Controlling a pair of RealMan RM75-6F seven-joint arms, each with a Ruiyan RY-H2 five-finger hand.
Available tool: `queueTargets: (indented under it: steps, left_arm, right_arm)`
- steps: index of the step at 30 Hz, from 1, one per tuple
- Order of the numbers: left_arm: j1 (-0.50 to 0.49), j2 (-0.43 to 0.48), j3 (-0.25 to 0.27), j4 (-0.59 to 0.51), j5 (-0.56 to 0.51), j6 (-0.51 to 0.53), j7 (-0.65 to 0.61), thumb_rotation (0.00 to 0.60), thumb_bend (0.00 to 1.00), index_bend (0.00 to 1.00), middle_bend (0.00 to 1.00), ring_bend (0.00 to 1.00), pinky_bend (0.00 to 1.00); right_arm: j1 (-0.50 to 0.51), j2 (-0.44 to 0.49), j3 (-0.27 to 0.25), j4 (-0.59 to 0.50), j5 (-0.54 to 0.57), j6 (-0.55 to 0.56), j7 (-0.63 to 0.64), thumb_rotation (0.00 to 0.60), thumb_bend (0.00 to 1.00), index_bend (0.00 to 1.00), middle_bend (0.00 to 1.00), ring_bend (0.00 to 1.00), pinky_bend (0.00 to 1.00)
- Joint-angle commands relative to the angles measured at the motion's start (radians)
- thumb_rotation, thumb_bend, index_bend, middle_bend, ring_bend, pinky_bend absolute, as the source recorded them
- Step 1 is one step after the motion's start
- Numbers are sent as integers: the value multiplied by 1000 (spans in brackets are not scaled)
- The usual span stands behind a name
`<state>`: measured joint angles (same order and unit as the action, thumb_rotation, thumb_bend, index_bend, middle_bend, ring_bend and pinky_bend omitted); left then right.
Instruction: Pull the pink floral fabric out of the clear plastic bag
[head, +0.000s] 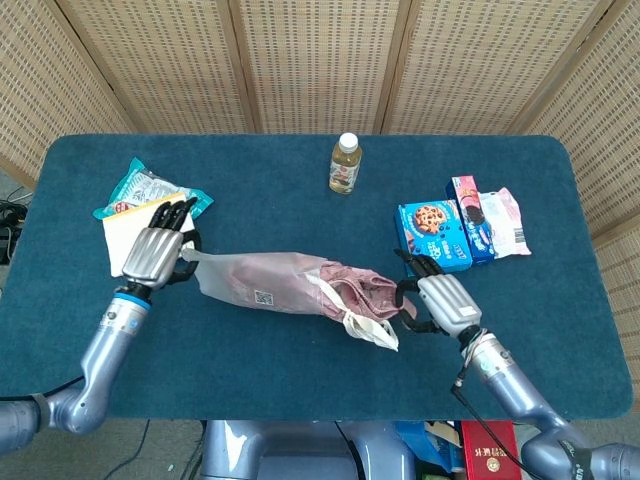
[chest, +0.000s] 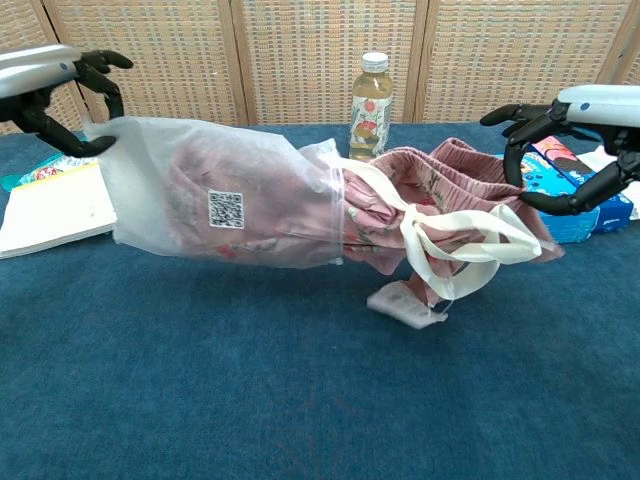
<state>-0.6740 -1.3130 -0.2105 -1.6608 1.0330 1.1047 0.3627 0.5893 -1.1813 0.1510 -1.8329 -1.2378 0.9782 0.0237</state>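
The clear plastic bag (head: 255, 283) (chest: 215, 195) is stretched out above the table, a QR label on its side. My left hand (head: 156, 254) (chest: 62, 85) pinches its closed left end. Pink floral fabric (head: 362, 295) (chest: 425, 195) sticks out of the bag's open right end, with cream straps (chest: 470, 245) hanging from it. My right hand (head: 440, 303) (chest: 580, 140) grips the fabric's right edge. Part of the fabric is still inside the bag.
A drink bottle (head: 345, 163) (chest: 371, 96) stands at the back centre. Cookie boxes (head: 435, 236) and a pink packet (head: 505, 222) lie beside my right hand. A white notebook (head: 150, 233) and a teal snack bag (head: 140, 186) lie by my left hand.
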Motion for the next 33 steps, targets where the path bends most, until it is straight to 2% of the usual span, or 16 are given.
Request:
queueTargets:
  steps: [1, 5, 6, 9, 13, 23, 24, 25, 26, 27, 28, 29, 30, 31, 33]
  left_arm:
    - [22, 54, -16, 9, -11, 6, -33, 600, 517, 685, 0, 0, 0]
    - [45, 121, -29, 30, -21, 10, -65, 600, 518, 685, 0, 0, 0]
    - [67, 166, -41, 62, -45, 23, -86, 600, 518, 685, 0, 0, 0]
    - [94, 228, -53, 100, -61, 4, -150, 600, 518, 686, 0, 0, 0]
    - [124, 276, -57, 155, -67, -16, -217, 600, 518, 686, 0, 0, 0]
    - [154, 294, -48, 222, -50, -60, -312, 600, 518, 687, 0, 0, 0]
    - [155, 291, -46, 226, -45, -64, -318, 600, 518, 676, 0, 0, 0]
    - [156, 287, -43, 228, -40, -71, -326, 600, 518, 594, 0, 0, 0]
    - [157, 282, -35, 222, -37, -88, -337, 600, 508, 475, 0, 0, 0]
    - [159, 283, -31, 216, -34, -95, -341, 600, 442, 269, 0, 0, 0]
    - [162, 285, -27, 208, -32, -97, -342, 600, 346, 89, 0, 0, 0]
    - [167, 290, -24, 198, -25, -94, -344, 600, 275, 18, 0, 0, 0]
    - [183, 298, -19, 178, -13, -78, -356, 600, 190, 0, 0, 0, 0]
    - [198, 306, -16, 161, -1, -57, -368, 600, 158, 0, 0, 0, 0]
    - [219, 317, -11, 140, 18, -29, -382, 600, 146, 0, 0, 0, 0]
  right_arm:
    - [-4, 19, 11, 12, 8, 3, 15, 600, 872, 704, 0, 0, 0]
    - [-7, 48, 27, 26, 19, 5, 34, 600, 872, 704, 0, 0, 0]
    - [-11, 70, 44, 36, 34, 14, 47, 600, 872, 704, 0, 0, 0]
    - [-13, 103, 62, 43, 50, 8, 74, 600, 872, 704, 0, 0, 0]
    - [-17, 133, 76, 49, 64, 6, 95, 600, 872, 704, 0, 0, 0]
    - [-30, 165, 77, 47, 62, 5, 110, 600, 872, 704, 0, 0, 0]
    - [-32, 166, 73, 46, 56, 5, 108, 600, 872, 704, 0, 0, 0]
    - [-36, 167, 68, 44, 48, 6, 105, 600, 865, 688, 0, 0, 0]
    - [-44, 167, 55, 45, 20, 18, 95, 600, 775, 593, 0, 0, 0]
    - [-53, 163, 47, 49, -3, 36, 92, 600, 620, 448, 0, 0, 0]
    - [-62, 159, 41, 54, -23, 55, 90, 600, 367, 237, 0, 0, 0]
    - [-72, 157, 35, 58, -43, 75, 88, 600, 171, 98, 0, 0, 0]
    - [-91, 155, 27, 66, -79, 120, 77, 600, 55, 21, 0, 0, 0]
    - [-109, 150, 20, 74, -111, 162, 70, 600, 0, 0, 0, 0, 0]
    - [-133, 143, 12, 88, -151, 217, 69, 600, 0, 0, 0, 0, 0]
